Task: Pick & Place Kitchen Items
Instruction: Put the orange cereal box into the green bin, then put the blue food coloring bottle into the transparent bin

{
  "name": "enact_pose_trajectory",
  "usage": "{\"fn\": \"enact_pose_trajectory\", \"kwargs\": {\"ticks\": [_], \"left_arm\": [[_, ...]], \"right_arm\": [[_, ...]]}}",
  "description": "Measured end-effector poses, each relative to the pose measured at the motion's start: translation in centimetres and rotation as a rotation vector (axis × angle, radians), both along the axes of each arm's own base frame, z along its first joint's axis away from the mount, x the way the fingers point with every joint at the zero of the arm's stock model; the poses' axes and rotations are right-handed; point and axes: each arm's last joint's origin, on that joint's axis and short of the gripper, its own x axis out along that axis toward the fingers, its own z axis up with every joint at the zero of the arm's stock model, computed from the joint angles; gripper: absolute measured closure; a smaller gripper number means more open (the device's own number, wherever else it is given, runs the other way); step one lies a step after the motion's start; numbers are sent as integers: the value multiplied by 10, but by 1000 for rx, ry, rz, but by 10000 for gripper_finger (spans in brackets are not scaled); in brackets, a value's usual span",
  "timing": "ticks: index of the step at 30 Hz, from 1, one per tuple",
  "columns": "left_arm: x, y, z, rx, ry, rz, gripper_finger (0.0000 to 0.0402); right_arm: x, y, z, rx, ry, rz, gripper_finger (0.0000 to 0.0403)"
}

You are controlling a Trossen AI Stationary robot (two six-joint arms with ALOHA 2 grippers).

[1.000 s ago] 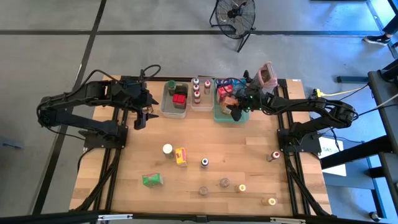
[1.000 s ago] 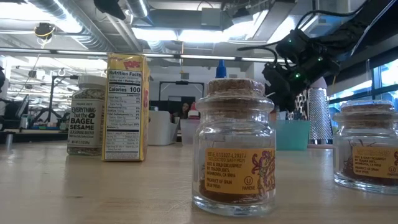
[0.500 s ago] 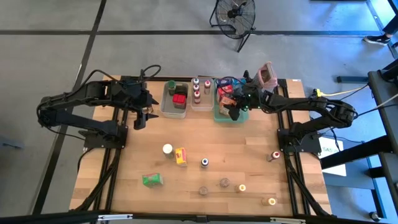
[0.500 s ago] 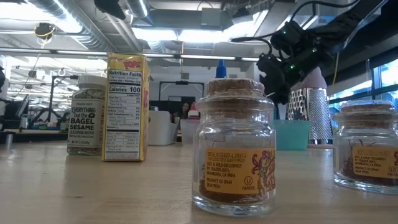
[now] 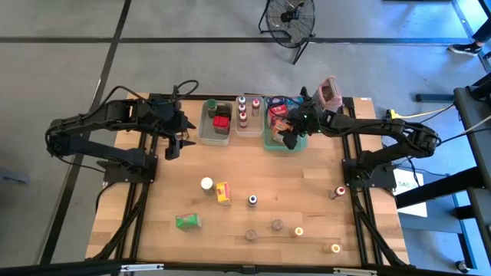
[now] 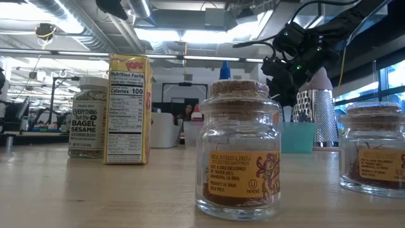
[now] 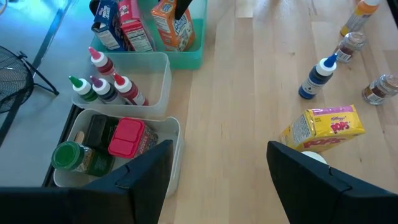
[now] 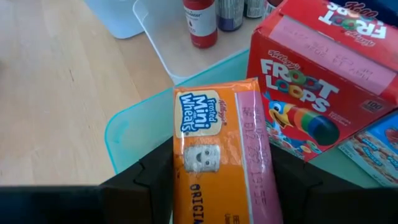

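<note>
My right gripper (image 5: 290, 138) (image 8: 221, 180) is over the green tray (image 5: 270, 145) at the table's far side, shut on an orange Mini Wheats box (image 8: 214, 162). A red Froot Loops box (image 8: 317, 81) stands in the tray beside it. My left gripper (image 5: 175, 147) (image 7: 217, 186) hangs open and empty above the table, near the clear tub (image 7: 168, 155). Loose on the table stand a yellow box (image 5: 223, 192), a white-capped jar (image 5: 206, 184), a blue-capped bottle (image 5: 252, 201), a green box (image 5: 188, 221) and several small jars (image 5: 277, 225). My right gripper pinches the orange box between its two fingers (image 8: 149, 180) at the box's near end (image 8: 217, 199), one finger on each side. The fingers slant down from the table's right and lie along the box. Its far end (image 8: 199, 106) points down into the tray; whether it rests there I cannot tell.
A clear tub (image 5: 215, 126) holds a red box and a green-lidded jar. A smaller tub (image 5: 248, 116) holds little bottles. A metal grater with a pink top (image 5: 330, 92) stands behind the tray. In the low view cork-topped jars (image 6: 240, 152) stand close in front.
My right gripper has risen a little above the green tray and tipped, then kept still for the last half second.
</note>
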Motion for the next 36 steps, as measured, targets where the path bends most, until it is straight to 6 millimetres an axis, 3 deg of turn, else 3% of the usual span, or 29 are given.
{"fn": "enact_pose_trajectory", "kwargs": {"ticks": [23,30,36], "left_arm": [[0,0,0,-8,-2,8,146],[0,0,0,-14,1,12,146],[0,0,0,-5,3,3,146]], "right_arm": [[5,-4,11,-57,-114,-39,151],[1,-1,29,-87,-203,-20,151],[-2,6,58,-122,-304,-1,151]]}}
